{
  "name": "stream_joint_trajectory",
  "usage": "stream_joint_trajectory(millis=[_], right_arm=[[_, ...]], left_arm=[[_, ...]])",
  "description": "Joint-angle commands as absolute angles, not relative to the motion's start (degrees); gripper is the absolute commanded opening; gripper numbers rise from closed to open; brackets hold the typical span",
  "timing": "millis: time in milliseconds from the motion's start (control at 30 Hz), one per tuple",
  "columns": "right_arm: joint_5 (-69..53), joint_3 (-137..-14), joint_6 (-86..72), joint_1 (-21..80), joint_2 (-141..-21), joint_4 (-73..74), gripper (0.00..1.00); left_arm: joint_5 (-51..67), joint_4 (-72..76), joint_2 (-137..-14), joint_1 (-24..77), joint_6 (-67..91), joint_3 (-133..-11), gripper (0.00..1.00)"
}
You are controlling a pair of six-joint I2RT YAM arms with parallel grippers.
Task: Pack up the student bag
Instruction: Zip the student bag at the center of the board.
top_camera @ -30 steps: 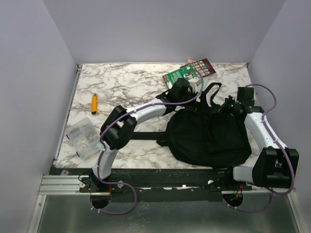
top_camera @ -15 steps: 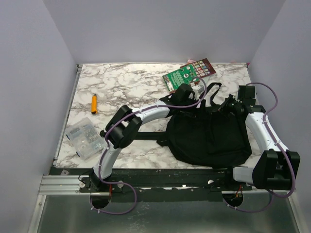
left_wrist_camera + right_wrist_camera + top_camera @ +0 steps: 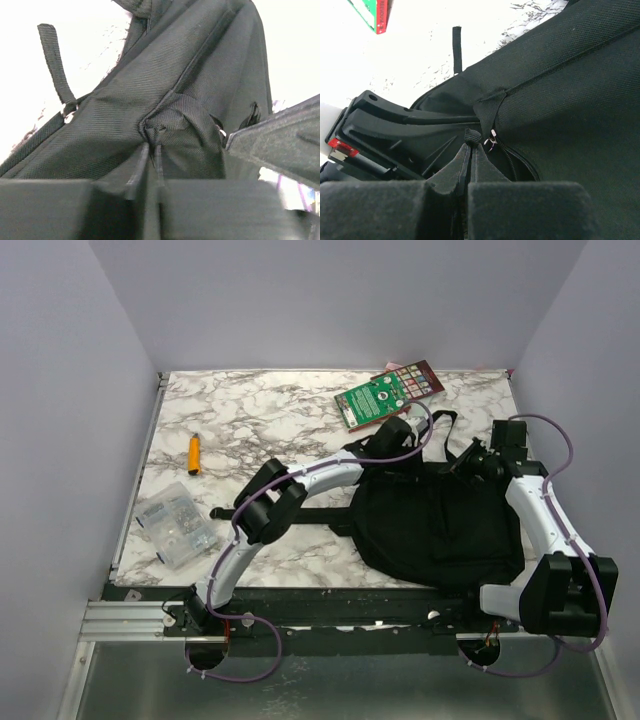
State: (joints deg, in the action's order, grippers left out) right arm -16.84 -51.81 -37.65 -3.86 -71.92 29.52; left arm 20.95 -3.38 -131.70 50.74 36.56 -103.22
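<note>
Black fabric backpack (image 3: 440, 530): large and soft, lying flat on the near right part of the white marbled table (image 3: 260, 410), between the two arms.
Straps: one long black strap (image 3: 300, 517) runs left from the bag along the table; more loop out at its far edge.
Left tool (image 3: 151, 147): reaches across to the bag's far left corner, fingers pressed almost together, pinching a raised fold of the black fabric backpack.
Right tool (image 3: 469, 145): at the bag's far right edge, fingers pressed together, pinching a small black tab (image 3: 472, 134) of the bag just beside the silver zip slider (image 3: 492, 135).
Green-covered book (image 3: 368, 400): flat at the far right of the table, just beyond the left tool.
Dark red card (image 3: 418, 377): touching the book's far right end.
Orange marker (image 3: 193, 452): far left, well apart from the bag.
Clear plastic box (image 3: 176, 525): near left, holding small parts.
</note>
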Motion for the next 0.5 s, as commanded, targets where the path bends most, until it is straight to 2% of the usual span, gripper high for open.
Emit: stream_joint_trajectory(millis=[0, 133, 233, 467], right_arm=[[-18.44, -51.11, -38.01, -3.74, -69.87, 29.51, 0.01], [-16.85, -51.39, -36.78, -3.74, -70.17, 30.97, 0.01], [-15.01, -51.61, -35.46, -3.72, -69.95, 32.00, 0.01], [-17.56, -47.09, -34.97, -3.52, -69.12, 33.06, 0.01]], left_arm=[[15.61, -1.12, -131.29, 51.25, 38.96, -105.47, 0.00], [8.80, 1.34, -127.80, 50.52, 39.12, -101.59, 0.00], [0.79, 6.08, -122.96, 49.32, 40.19, -93.51, 0.00], [-2.33, 7.97, -118.61, 45.45, 40.58, -88.39, 0.00]])
